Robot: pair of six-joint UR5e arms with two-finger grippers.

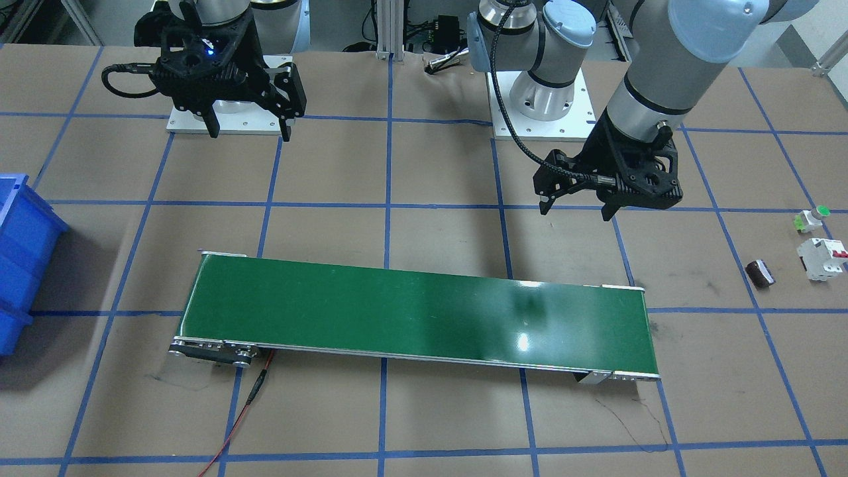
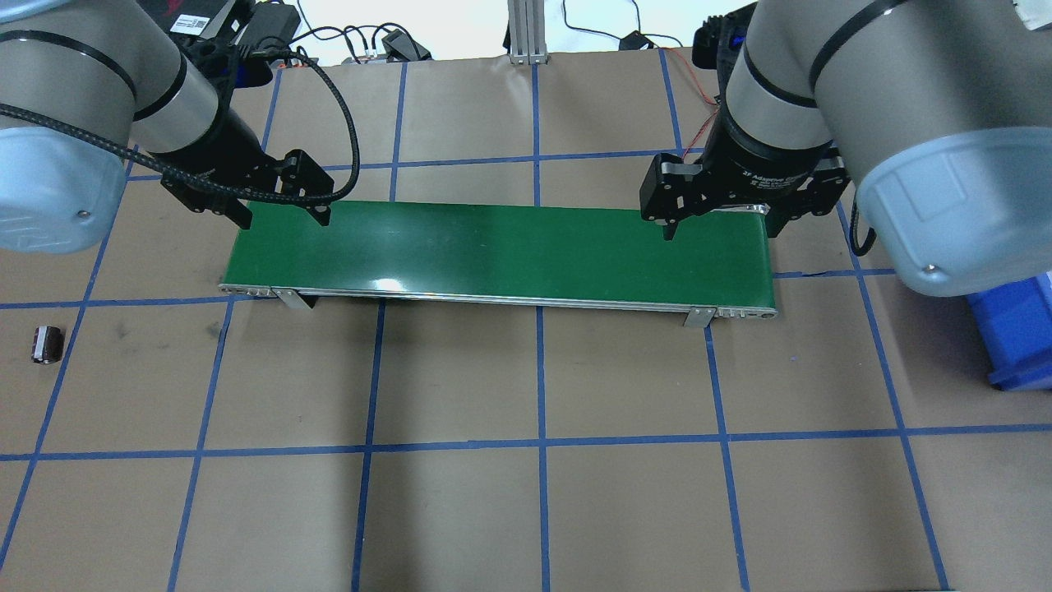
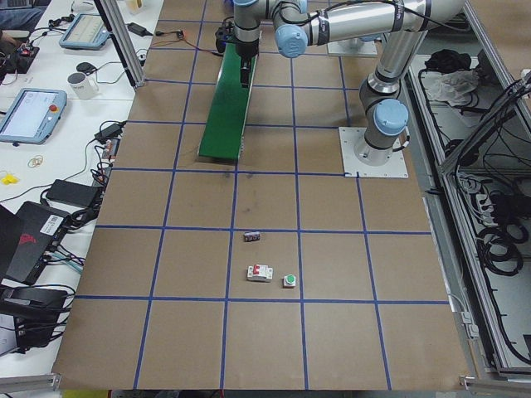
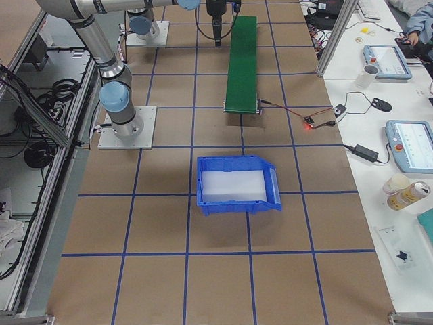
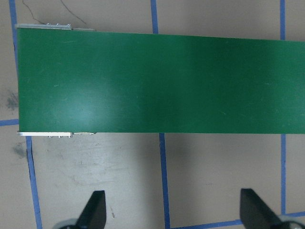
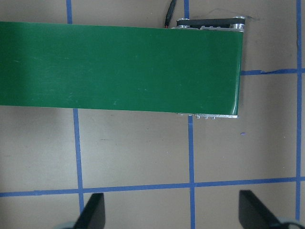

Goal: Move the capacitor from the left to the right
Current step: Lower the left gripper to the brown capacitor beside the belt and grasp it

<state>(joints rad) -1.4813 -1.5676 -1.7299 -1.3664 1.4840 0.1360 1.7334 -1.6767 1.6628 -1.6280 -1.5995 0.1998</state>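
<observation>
The capacitor [image 1: 760, 273] is a stubby dark piece lying on the brown table at the robot's far left; it also shows in the overhead view [image 2: 47, 344] and the exterior left view [image 3: 253, 236]. My left gripper [image 2: 282, 215] is open and empty, hovering over the left end of the green conveyor belt [image 2: 501, 251], well away from the capacitor; it also shows in the front-facing view [image 1: 575, 204]. My right gripper [image 2: 717, 232] is open and empty above the belt's right end; it also shows in the front-facing view [image 1: 250, 130].
A white breaker block with red switches [image 1: 823, 258] and a small white part with a green cap [image 1: 813, 218] lie beside the capacitor. A blue bin [image 4: 237, 183] stands on the robot's right. A red cable [image 1: 242, 411] runs from the belt's end.
</observation>
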